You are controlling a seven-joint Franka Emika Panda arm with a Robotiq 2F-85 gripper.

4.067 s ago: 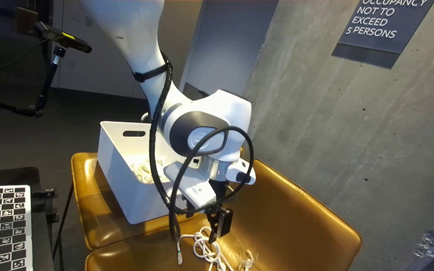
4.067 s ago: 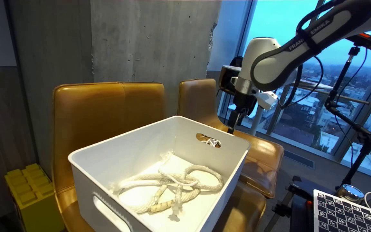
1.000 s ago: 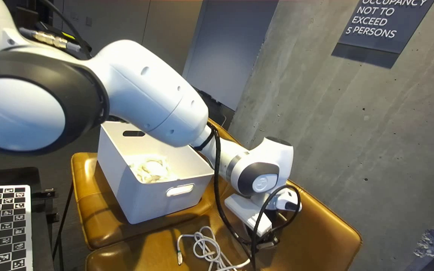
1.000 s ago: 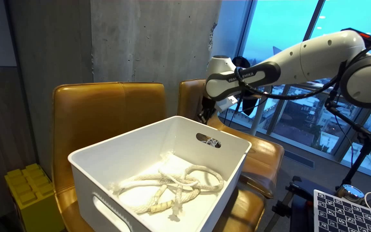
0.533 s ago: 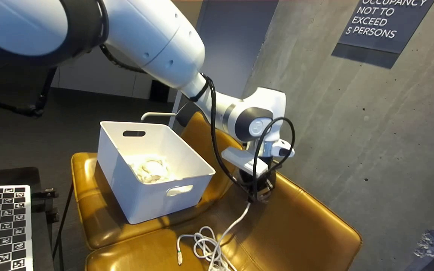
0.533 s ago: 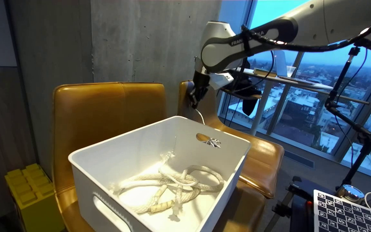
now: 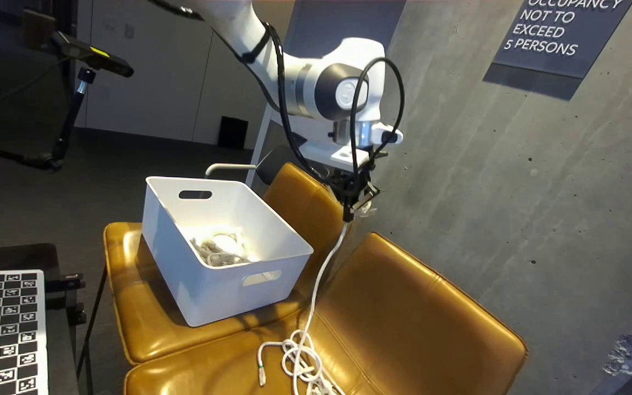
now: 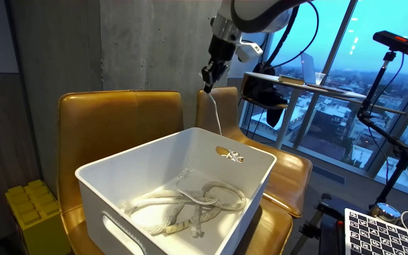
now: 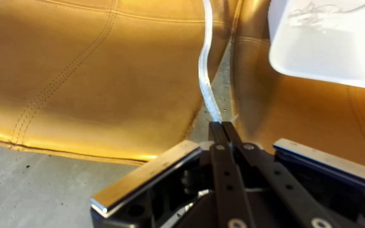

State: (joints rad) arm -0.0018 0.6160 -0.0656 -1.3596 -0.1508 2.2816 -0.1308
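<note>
The tool pinches a white rope that hangs down to a chair seat.
Its jaws are closed nearly against each other, the rope caught between the tips, well above the seat. Below, the rope bends gently into a knotted tangle on the brown leather. Just beside, a white bin stands upright on the neighbouring chair, thick pale ropes lying coiled on its bottom. Behind the chairs rises a concrete wall bearing an occupancy sign; farthest off, in an exterior view, stand tall bluish windows.
</note>
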